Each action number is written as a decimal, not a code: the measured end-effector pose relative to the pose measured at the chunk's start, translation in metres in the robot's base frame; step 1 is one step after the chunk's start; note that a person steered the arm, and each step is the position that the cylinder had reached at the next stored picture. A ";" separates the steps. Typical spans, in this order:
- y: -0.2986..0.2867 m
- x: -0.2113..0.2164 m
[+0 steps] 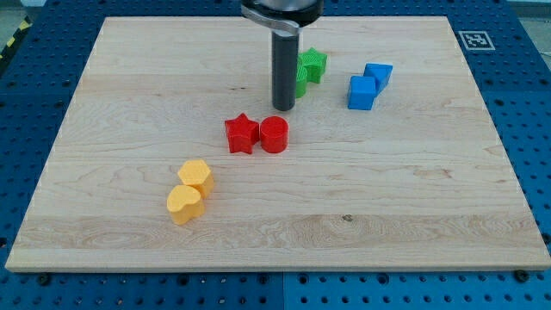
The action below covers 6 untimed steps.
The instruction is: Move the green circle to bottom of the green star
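Note:
My tip (283, 108) stands on the wooden board near the view's top centre. A green star (313, 64) lies just to the right of the rod and a little above the tip. A green circle (301, 85) sits to the lower left of the star, touching it, and the rod hides most of it. Only a sliver of the circle shows at the rod's right edge. The tip is just left of and slightly below the green circle, very close to it or touching it.
A red star (242, 133) and a red circle (274, 135) sit side by side just below the tip. Two blue blocks (378, 75) (362, 92) lie to the right of the green ones. A yellow hexagon and a yellow heart lie at lower left.

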<state>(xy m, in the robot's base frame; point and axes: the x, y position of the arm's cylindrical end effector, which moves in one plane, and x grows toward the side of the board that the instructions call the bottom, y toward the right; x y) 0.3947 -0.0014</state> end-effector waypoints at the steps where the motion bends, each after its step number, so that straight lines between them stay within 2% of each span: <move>1: -0.010 0.000; 4: -0.002 -0.022; 6: 0.033 -0.022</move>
<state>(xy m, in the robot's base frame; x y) 0.3726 0.0313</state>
